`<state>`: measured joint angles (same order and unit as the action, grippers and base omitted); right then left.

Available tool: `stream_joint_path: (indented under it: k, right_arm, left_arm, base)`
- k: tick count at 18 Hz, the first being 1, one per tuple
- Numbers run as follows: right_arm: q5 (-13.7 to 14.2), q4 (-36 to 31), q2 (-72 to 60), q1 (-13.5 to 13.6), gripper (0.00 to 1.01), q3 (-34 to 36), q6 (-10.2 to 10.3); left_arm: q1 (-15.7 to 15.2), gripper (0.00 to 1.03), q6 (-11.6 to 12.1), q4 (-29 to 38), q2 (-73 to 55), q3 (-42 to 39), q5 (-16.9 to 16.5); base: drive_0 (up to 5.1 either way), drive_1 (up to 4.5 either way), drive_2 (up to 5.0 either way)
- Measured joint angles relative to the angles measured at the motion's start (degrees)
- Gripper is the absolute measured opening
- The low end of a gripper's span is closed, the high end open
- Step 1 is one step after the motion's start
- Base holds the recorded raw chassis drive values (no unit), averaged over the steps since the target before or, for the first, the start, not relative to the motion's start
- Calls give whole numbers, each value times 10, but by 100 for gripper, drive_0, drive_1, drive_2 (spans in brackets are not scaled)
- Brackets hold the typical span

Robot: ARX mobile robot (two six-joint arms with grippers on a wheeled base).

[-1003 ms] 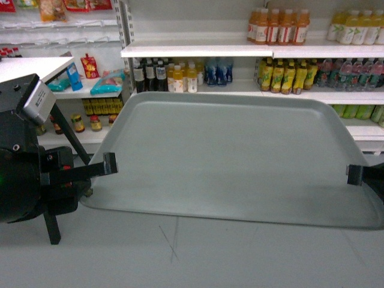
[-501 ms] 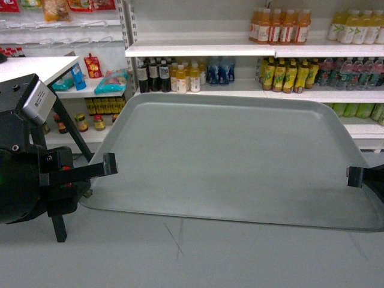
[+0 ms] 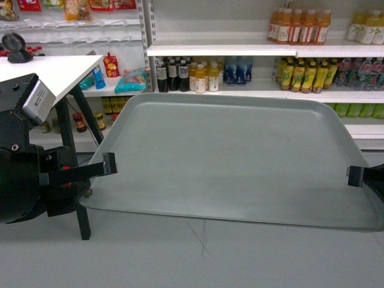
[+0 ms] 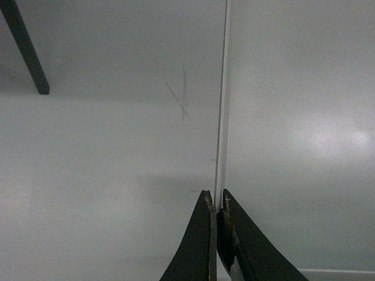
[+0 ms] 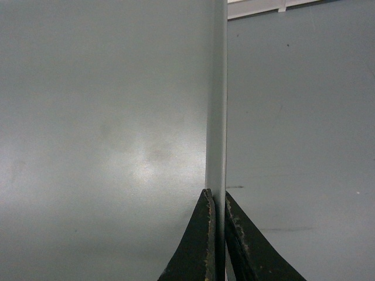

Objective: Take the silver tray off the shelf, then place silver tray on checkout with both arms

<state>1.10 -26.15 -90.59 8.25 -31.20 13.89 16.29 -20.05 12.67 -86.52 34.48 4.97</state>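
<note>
The matte grey-green silver tray (image 3: 240, 159), flat with rounded corners and a low rim, hung between the pincers. The left gripper (image 3: 109, 163) and right gripper (image 3: 354, 175) each pinched an opposite thin edge, above the smooth grey floor (image 3: 180, 258).

floor (image 3: 240, 258): grey, scuffed | shelving (image 3: 252, 51): white, stocked with drink bottles (image 3: 300, 27) | left: white table (image 3: 54, 69), black legs
</note>
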Motion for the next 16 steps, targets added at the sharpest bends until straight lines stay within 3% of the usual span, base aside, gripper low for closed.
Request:
stream_joint_path:
  k: [16]
  right_arm:
    - [0, 1, -1, 0, 4, 0, 0]
  left_arm:
    - [0, 3, 0, -1, 0, 0, 0]
  base:
    - [-501, 244, 244]
